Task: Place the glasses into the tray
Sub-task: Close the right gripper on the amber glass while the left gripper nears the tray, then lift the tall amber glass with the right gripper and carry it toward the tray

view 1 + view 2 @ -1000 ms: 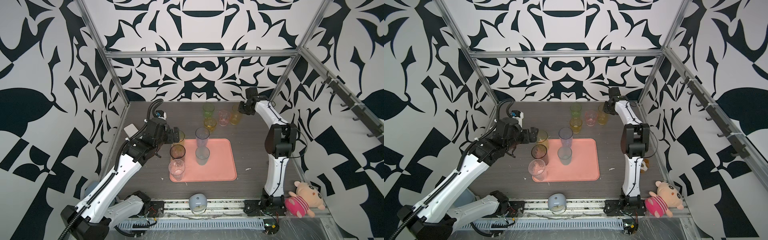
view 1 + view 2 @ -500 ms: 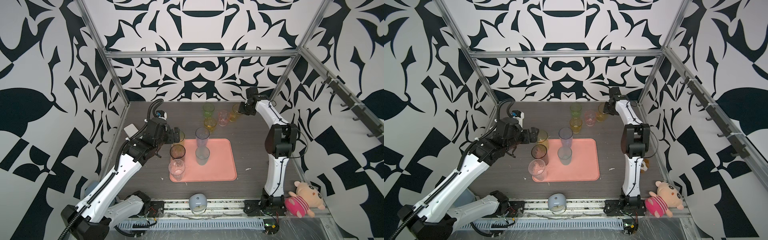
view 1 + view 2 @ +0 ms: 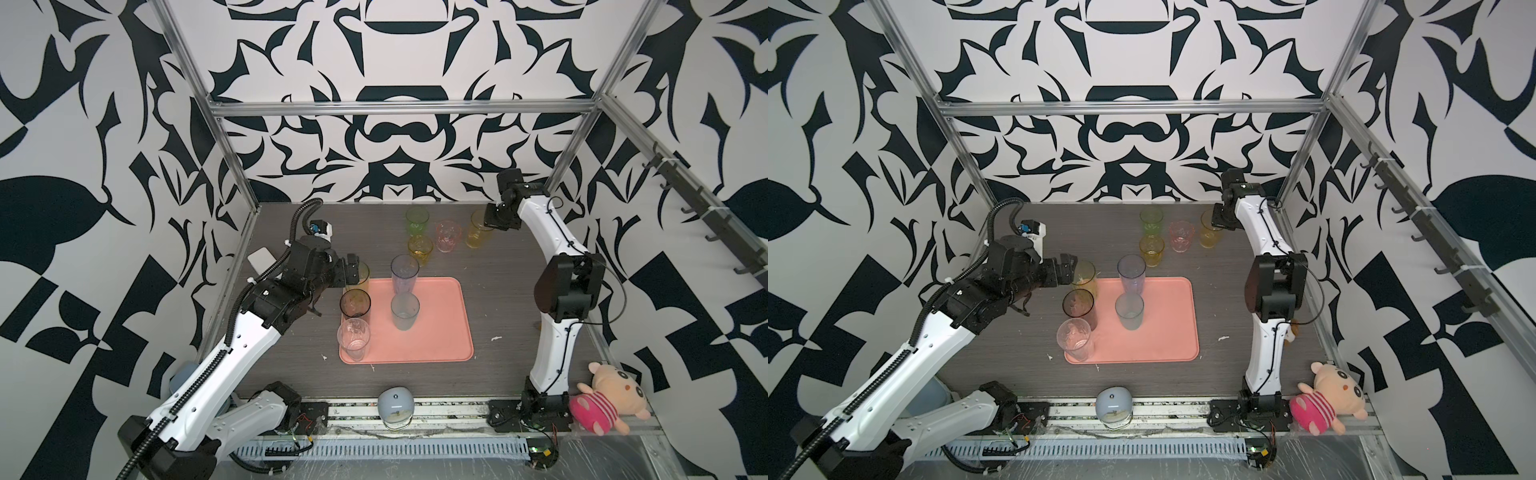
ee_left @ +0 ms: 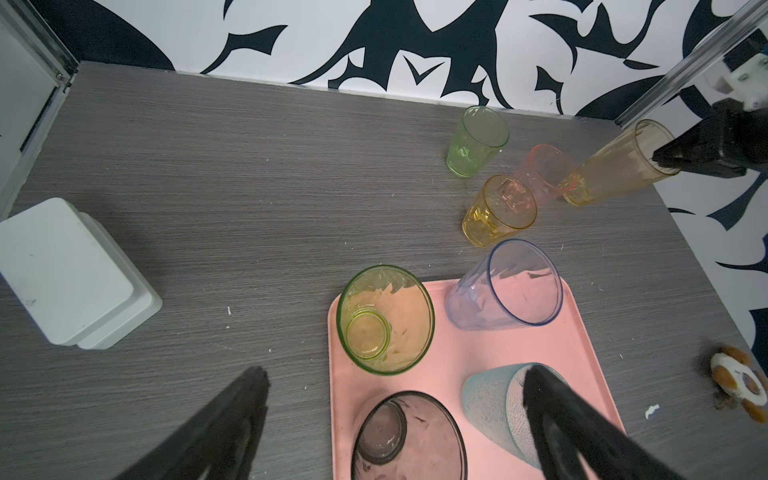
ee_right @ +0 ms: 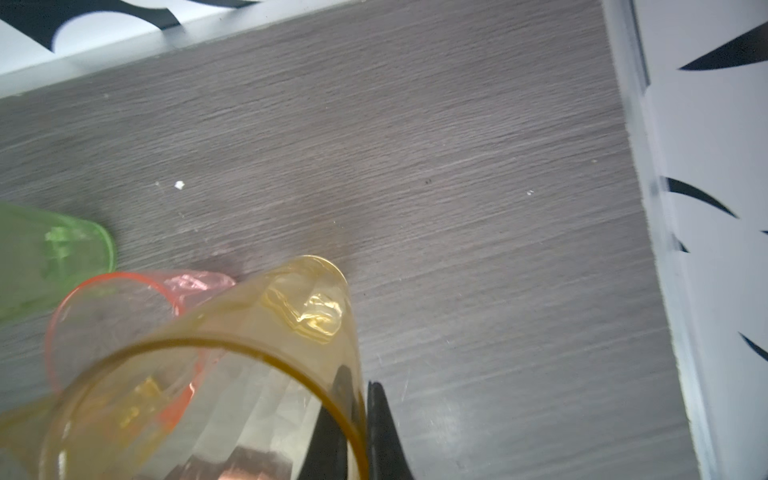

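The salmon-pink tray lies mid-table. Several glasses stand on it: a yellow-green tall one, a blue tall one, a teal short one, a smoky grey one and a clear one. Behind the tray stand a green glass, a yellow short glass and a pink glass. My right gripper is shut on the rim of the amber tall glass, one finger inside the wall. My left gripper hangs open over the tray's back left corner, holding nothing.
A white lidded box sits at the left wall. A pale dome gadget rests on the front rail and a plush toy lies at the front right. The back wall and the corner post stand close behind the right gripper.
The right gripper has closed its fingers on the amber glass's rim. The left arm and the glasses on the tray have not moved.
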